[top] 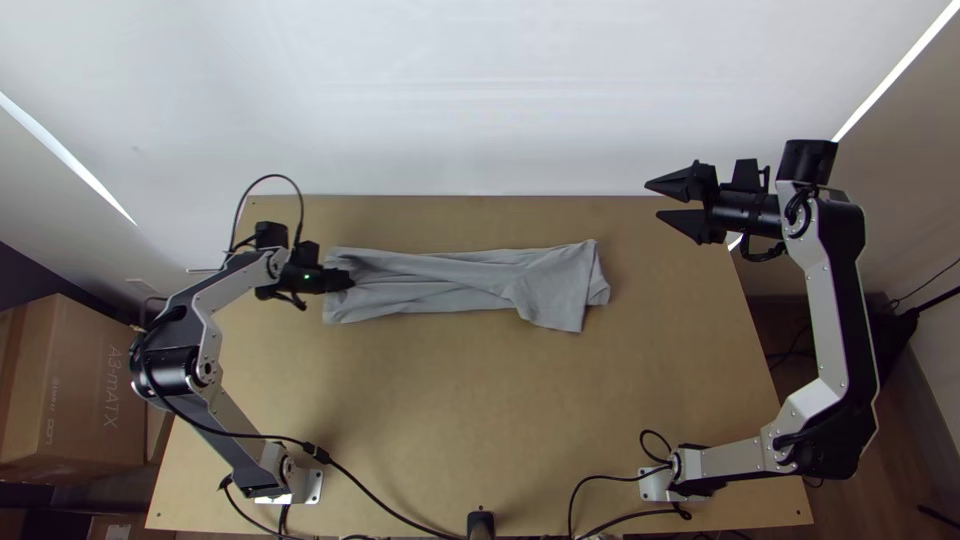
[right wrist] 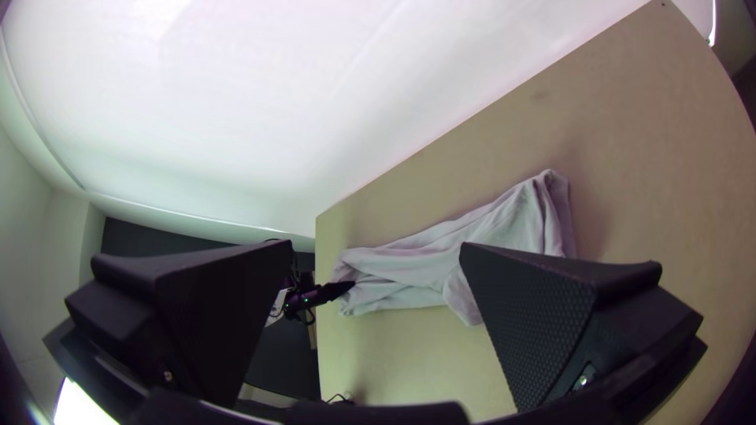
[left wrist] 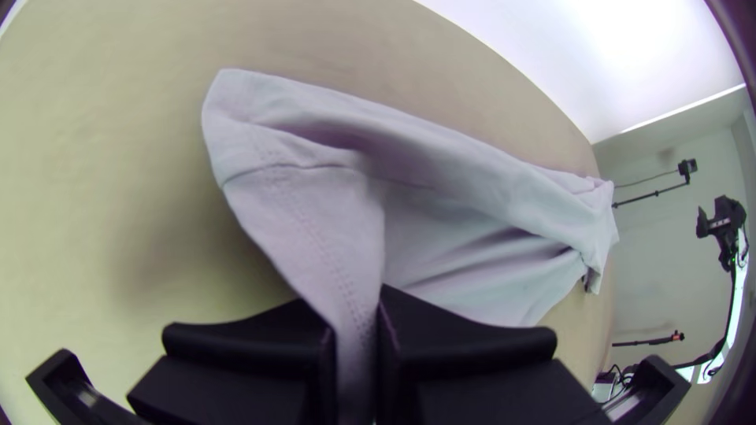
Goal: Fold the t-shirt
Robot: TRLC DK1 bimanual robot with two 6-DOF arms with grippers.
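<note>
So from the top view there's one light wooden table [top: 450,400], two arms, two grippers and one grey t-shirt [top: 440,283]. The shirt's lying across the far half of the table as a long, narrow, kinda wrinkly strip, and the end over by the right arm fans out into a wider flap that angles toward the near edge. The left gripper [top: 346,281] is right on the other end of the strip, while the right gripper [top: 653,199] is well apart from the cloth, beyond the flap end, with its two fingers spread. One small black-topped object [top: 481,525] sits at the middle of the near edge, and a few black cables run around the arm bases. Container-wise, there's one big cardboard box [top: 90,390] beside the table on the left arm's side, and you can't tell what's in it. Over in the left wrist view, the left gripper [left wrist: 354,315] has its two fingers pinching one stitched bit of the shirt's end, with the cloth sloping up between them and the rest stretching away in loose folds. In the right wrist view, the right gripper [right wrist: 376,248] has both fingers wide apart, bare table between them up close and the shirt lying farther off.
</note>
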